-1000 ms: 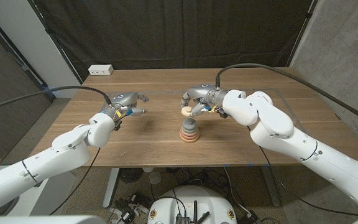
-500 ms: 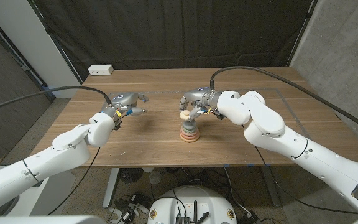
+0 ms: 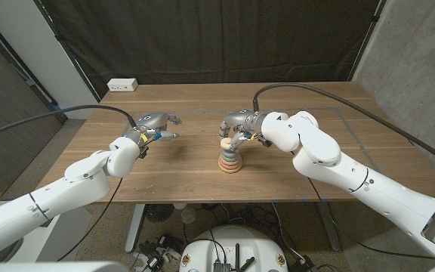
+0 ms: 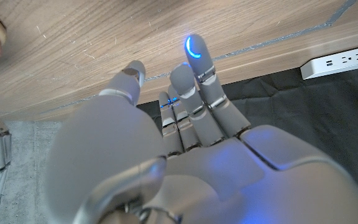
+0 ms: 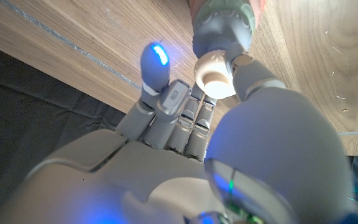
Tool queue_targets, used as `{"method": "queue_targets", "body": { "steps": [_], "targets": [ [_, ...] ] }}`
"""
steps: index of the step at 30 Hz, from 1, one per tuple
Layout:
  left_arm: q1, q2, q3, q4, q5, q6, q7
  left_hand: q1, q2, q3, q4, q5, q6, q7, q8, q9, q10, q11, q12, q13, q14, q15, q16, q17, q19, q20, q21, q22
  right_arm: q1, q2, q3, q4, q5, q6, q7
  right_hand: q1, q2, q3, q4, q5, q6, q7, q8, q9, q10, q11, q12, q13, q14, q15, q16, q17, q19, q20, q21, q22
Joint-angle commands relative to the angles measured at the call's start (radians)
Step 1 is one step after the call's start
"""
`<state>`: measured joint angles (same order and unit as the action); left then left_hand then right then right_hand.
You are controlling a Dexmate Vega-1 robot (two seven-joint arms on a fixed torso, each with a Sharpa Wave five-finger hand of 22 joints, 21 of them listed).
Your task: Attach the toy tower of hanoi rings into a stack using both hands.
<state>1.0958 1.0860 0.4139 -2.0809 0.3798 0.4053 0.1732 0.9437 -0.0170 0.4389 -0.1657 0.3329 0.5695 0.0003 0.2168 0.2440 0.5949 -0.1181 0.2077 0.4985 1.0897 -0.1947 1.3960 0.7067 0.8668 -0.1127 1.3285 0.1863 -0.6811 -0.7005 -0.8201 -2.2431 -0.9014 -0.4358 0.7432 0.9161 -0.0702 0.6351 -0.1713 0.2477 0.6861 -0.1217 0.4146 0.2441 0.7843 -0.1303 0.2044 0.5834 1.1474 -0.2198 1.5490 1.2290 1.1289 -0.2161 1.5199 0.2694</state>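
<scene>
While stacked, one ring pile (image 3: 229, 159)

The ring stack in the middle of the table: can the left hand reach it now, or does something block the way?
Probably yes. The left hand is open beside the ring stack, with only bare table between them. But the right hand holds a small cream ring just over the stack, so the top is crowded.
</scene>
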Motion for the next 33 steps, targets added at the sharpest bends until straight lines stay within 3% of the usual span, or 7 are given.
{"method": "queue_targets", "body": {
  "steps": [1, 14, 33],
  "targets": [
    [-0.010, -0.006, 0.009, 0.012, -0.002, -0.011, -0.006, 0.008, 0.004, 0.008, 0.001, 0.003, 0.010, -0.001, 0.001, 0.004, 0.010, 0.000, 0.000, 0.001, 0.010, -0.023, 0.006, 0.005, 0.004, -0.093, 0.004, -0.001, 0.012, 0.013, -0.015, 0.031, -0.014, 0.005, 0.020, 0.037, 0.059, 0.002, 0.007, 0.008, 0.010, 0.000, 0.004, 0.002, 0.056, -0.044, 0.004, 0.068, -0.001, 0.003, -0.002, 0.004, 0.003, -0.006, -0.002, -0.001],
    [-0.014, -0.011, 0.014, 0.028, -0.007, -0.024, -0.005, 0.012, 0.005, 0.012, 0.000, 0.002, 0.012, -0.001, 0.001, 0.005, 0.011, -0.001, -0.001, 0.001, 0.002, -0.022, -0.002, -0.001, 0.002, -0.094, 0.005, -0.001, 0.015, 0.013, -0.028, 0.052, -0.048, 0.000, 0.051, 0.034, 0.063, 0.001, 0.008, 0.013, 0.013, 0.001, 0.005, 0.002, 0.058, -0.044, 0.003, 0.070, -0.003, 0.003, -0.002, 0.004, 0.002, -0.006, -0.003, -0.001],
    [-0.037, -0.018, 0.026, 0.040, 0.000, -0.034, -0.019, 0.014, 0.003, 0.014, 0.000, 0.001, 0.014, -0.003, 0.000, 0.006, 0.015, -0.003, 0.001, 0.008, 0.010, -0.023, 0.007, 0.008, 0.001, -0.093, 0.008, -0.001, -0.014, 0.006, -0.001, 0.044, -0.033, -0.006, 0.033, 0.031, 0.066, -0.001, 0.007, 0.020, 0.016, -0.001, 0.004, 0.002, 0.061, -0.042, 0.000, 0.071, -0.006, 0.003, -0.002, 0.004, 0.000, -0.006, -0.004, -0.002]
  ]
}}
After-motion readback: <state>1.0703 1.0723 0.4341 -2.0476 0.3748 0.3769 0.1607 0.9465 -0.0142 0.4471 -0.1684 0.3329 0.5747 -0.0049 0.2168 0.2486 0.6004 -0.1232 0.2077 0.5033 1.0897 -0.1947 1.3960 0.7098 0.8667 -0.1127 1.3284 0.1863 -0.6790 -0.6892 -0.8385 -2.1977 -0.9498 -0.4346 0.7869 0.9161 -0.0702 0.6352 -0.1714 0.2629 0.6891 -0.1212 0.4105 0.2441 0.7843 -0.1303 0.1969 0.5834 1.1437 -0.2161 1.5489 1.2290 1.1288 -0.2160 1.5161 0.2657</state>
